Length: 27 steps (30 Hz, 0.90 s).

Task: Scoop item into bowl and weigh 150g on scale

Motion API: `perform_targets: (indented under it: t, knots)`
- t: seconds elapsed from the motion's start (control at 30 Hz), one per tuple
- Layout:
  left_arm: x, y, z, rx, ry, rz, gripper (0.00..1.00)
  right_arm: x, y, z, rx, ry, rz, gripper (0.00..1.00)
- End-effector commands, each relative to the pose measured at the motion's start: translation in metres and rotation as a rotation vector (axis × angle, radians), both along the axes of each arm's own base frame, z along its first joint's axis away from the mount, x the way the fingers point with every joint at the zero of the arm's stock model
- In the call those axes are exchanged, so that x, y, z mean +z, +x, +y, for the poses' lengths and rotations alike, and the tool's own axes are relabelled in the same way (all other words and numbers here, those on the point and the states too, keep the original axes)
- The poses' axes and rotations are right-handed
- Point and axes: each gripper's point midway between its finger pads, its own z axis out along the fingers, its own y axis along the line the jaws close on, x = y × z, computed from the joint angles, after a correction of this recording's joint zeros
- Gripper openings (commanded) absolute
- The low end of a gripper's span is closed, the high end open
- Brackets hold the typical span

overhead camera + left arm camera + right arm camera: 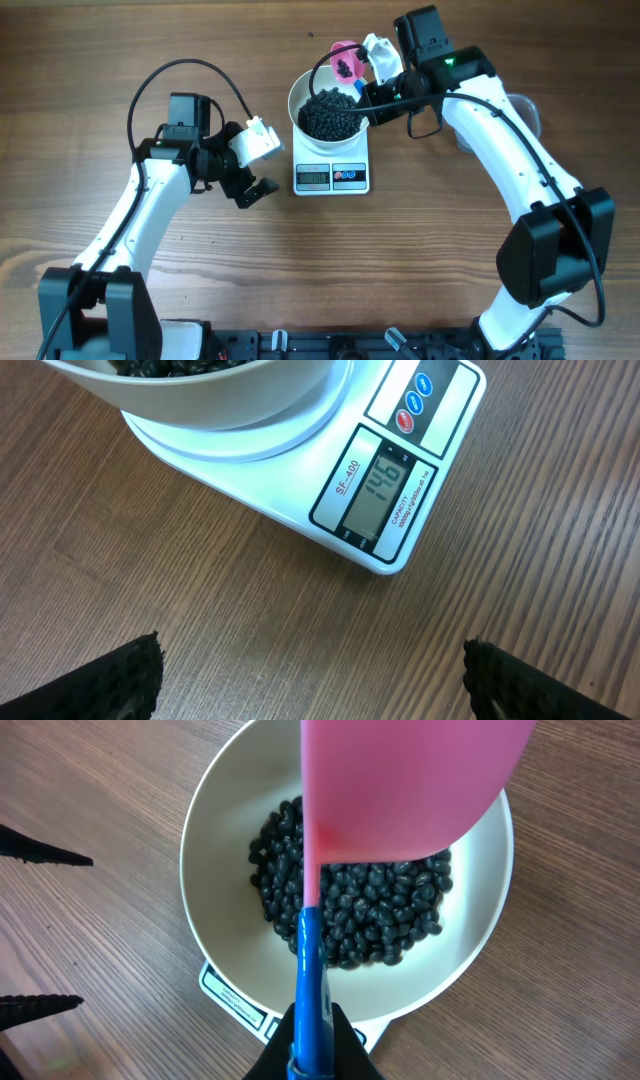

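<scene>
Overhead: a white bowl [297, 92] is seated on the scale [360, 150], with beads [332, 114] heaped inside. A pink scoop [345, 62] is held over the far rim, a few beads apparently in it. A clear tub [528, 112] is glimpsed behind the right arm.

Left wrist: the left claw [315, 670] is spread wide, empty, near the scale. The display seems to read 146, just short.

Right wrist: the right claw [310, 1055] is clamped on the scoop's blue handle. The last beads are best trickled in a few at a time, with the display kept unblocked.
</scene>
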Motion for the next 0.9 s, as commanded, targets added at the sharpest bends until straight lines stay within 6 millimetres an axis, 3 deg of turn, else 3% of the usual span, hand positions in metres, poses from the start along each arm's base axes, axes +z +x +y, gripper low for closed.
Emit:
perform_targets:
  t: [0.0, 0.17, 0.87]
  knots:
    - [-0.004, -0.002, -0.001, -0.01, -0.011, 0.01, 1.0, 0.006, -0.01, 0.001, 0.007, 0.02, 0.022, 0.04]
    - [-0.004, -0.002, -0.001, -0.01, -0.011, 0.01, 1.0, -0.003, -0.028, -0.008, 0.065, -0.042, 0.071, 0.04]
    - [-0.004, -0.002, -0.001, -0.01, -0.011, 0.009, 1.0, -0.017, -0.03, -0.013, 0.11, -0.377, -0.053, 0.04]
